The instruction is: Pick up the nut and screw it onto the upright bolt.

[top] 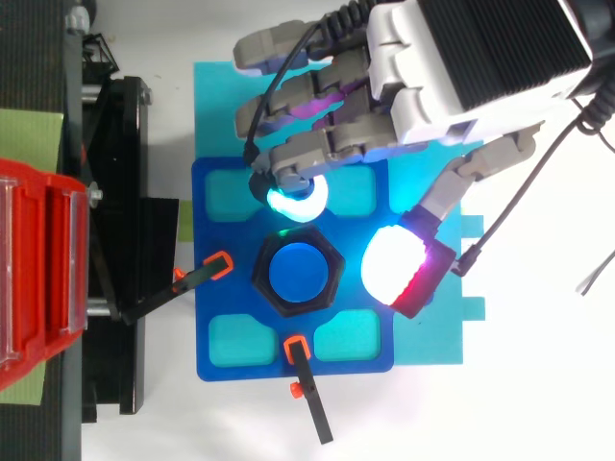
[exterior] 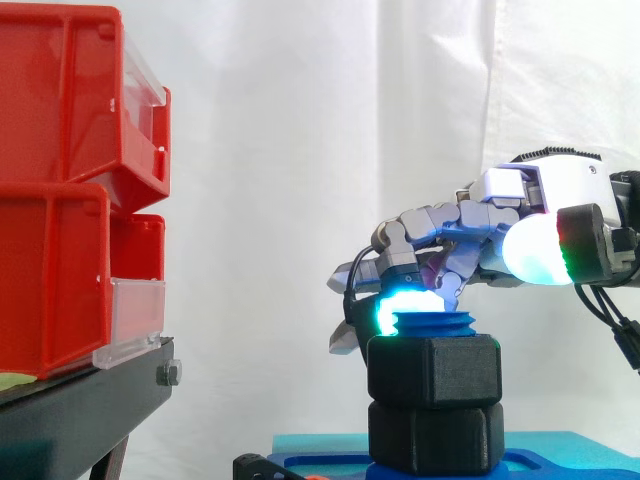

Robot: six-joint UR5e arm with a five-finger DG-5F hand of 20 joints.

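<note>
Closest to the overhead lens: hand (top: 461,67), reaching in from the top right above the blue fixture plate (top: 204,288). Curled at the fingers, thumb splayed wide, nothing clasped. Cyan-glowing fingertip (top: 296,197) just past the far edge of the black nut (top: 261,274), near it but off its flats. White-and-red thumb pad (top: 394,266) just beside the nut's right side, apart from it. From the side, cyan pad low beside the tip of the blue bolt (exterior: 435,325), right over the nut's upper face; contact there impossible to judge. Thumb pad higher and to the right, clear of the nut. Nut already on the upright bolt, threaded tip poking out above it, seated over a second black hexagonal block (exterior: 435,435). Under the plate, a cyan mat (top: 216,115). Two orange-tipped clamps (top: 216,264) at the plate's edges. Off to the left, red bins (exterior: 60,200) on a black stand (exterior: 90,400).
</note>
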